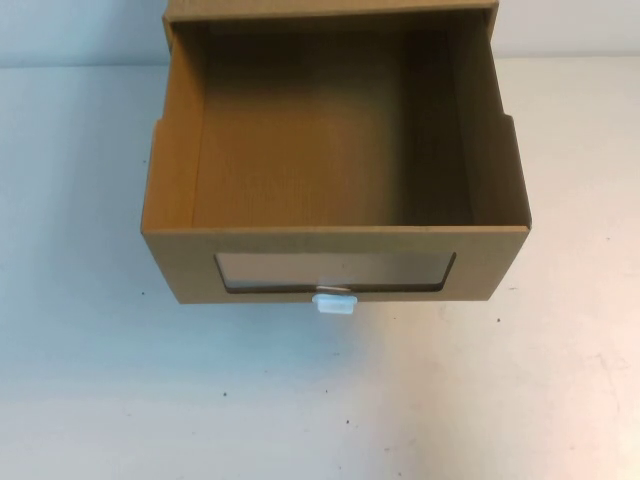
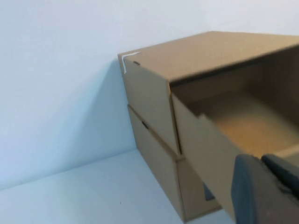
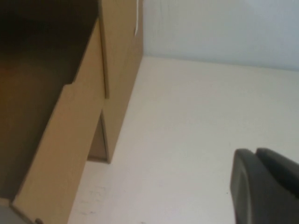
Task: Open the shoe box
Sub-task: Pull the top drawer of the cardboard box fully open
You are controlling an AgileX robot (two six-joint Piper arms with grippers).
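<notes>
The brown cardboard shoe box [image 1: 330,10] stands at the back of the table, and its drawer [image 1: 335,150] is pulled out toward me, empty inside. The drawer's front panel has a clear window [image 1: 335,270] and a small white pull tab [image 1: 336,302]. Neither arm shows in the high view. In the left wrist view my left gripper [image 2: 261,161] hangs off the box's left side, near the drawer [image 2: 243,121], fingers pressed together on nothing. My right gripper [image 3: 256,153] hovers over bare table, apart from the right side of the drawer [image 3: 60,140], shut and empty.
The open box sits on top of a second, closed cardboard box [image 2: 159,158]. A pale wall [image 2: 60,70] rises behind them. The white table [image 1: 500,400] stretches in front of and to both sides of the drawer.
</notes>
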